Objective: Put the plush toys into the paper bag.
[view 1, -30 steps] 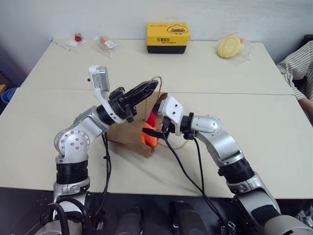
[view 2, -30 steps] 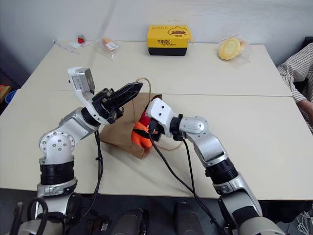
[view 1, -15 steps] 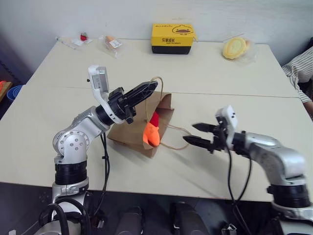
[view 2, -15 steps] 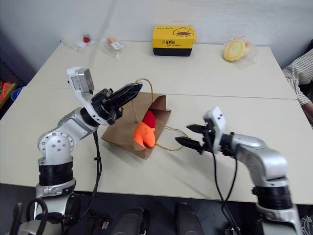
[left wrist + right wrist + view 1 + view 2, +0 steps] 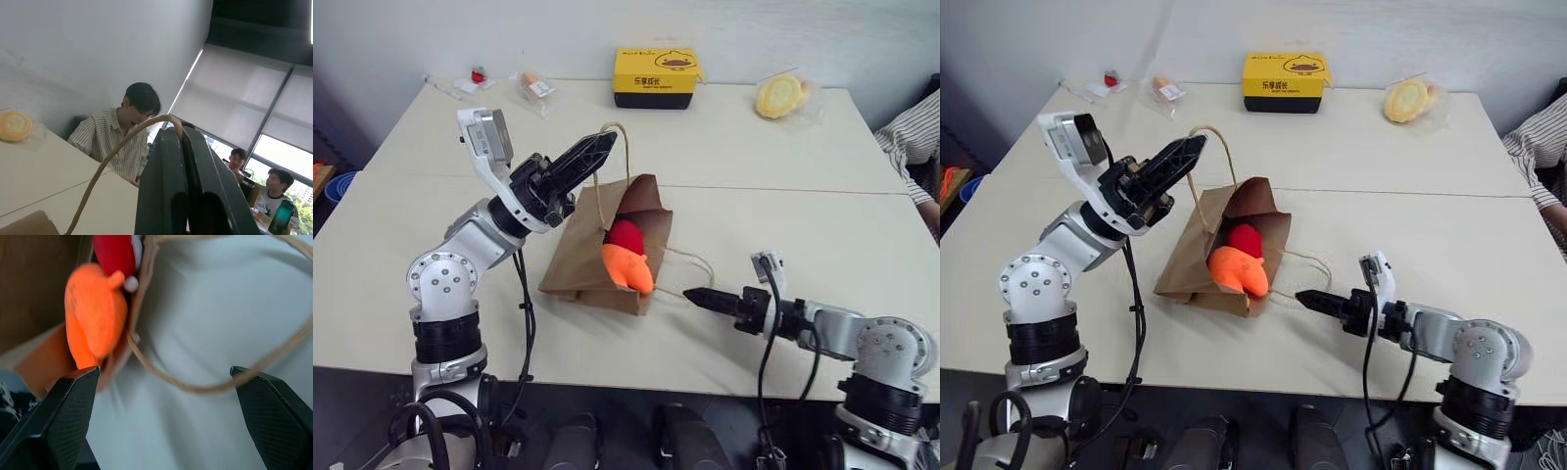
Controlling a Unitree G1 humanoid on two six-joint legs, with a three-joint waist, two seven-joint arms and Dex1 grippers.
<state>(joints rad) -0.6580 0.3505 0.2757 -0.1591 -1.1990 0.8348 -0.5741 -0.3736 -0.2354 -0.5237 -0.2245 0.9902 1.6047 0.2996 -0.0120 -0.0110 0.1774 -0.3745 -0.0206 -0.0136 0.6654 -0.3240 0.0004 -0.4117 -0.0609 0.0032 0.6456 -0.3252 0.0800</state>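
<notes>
Precariously, left gripper (image 5: pixel 597 149) jaws clamp the paper bag's (image 5: pixel 578 259) handle; right gripper (image 5: pixel 697 295) jaws gape; orange plush (image 5: pixel 628 268) could spill out.

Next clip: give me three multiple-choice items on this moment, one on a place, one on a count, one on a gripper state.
1. Where is the orange plush toy?
A. At the paper bag's mouth
B. Beside the yellow box
C. In the right gripper

2. How many plush toys show at the bag?
A. One
B. Two
C. Three

3. What is the left gripper doing?
A. Open above the table
B. Shut on a toy
C. Shut on the bag's handle

Answers:
1 A: the orange plush toy lies at the mouth of the paper bag.
2 B: the red plush toy sits behind the orange one.
3 C: the left gripper pinches the handle; the right gripper stands open.
</notes>
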